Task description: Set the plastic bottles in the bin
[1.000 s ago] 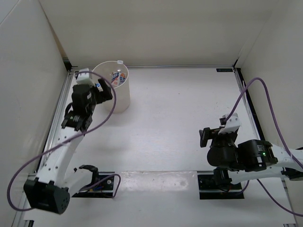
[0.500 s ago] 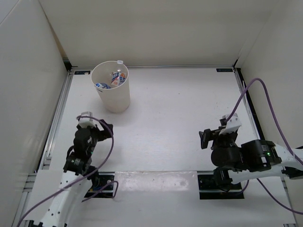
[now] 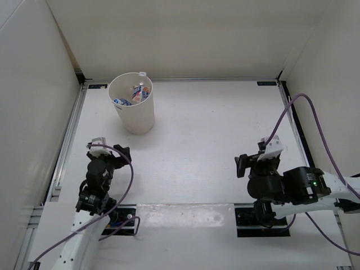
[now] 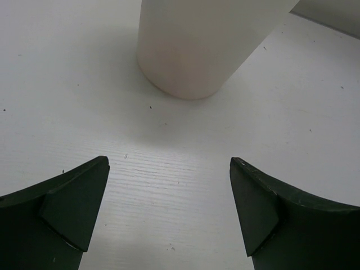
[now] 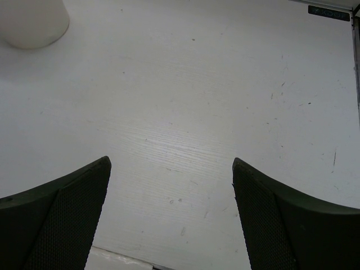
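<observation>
The left end effector (image 3: 107, 149) is wide open and holds nothing; in the left wrist view, only bare white surface (image 3: 214, 129) shows between its two dark fingers (image 4: 67, 208). The right end effector (image 3: 256, 158) is likewise spread and empty.

The tall cream-white plastic cylindrical bin (image 3: 138, 119) stands upright, with its long axis vertical. It is straight ahead of the left end effector (image 4: 169, 169) and near the far-left corner. The left arm is clearly the nearer one. In the right wrist view the bin (image 5: 31, 22) sits well apart, at the far left edge.

Inside the bin, a small clear plastic bottle with a white-blue-red label (image 3: 139, 91) and a small clear plastic bottle with a blue label (image 3: 120, 102) are visible. The remaining bottles cannot be made out there, and none lies on the open surface. On that evidence the task appears complete, or very nearly so.

Change from the earlier frames: one second ago the left end effector was up against the bin's rim. Half a second ago it had drawn back toward its base, and it now sits slightly nearer still. The right arm has barely shifted.
</observation>
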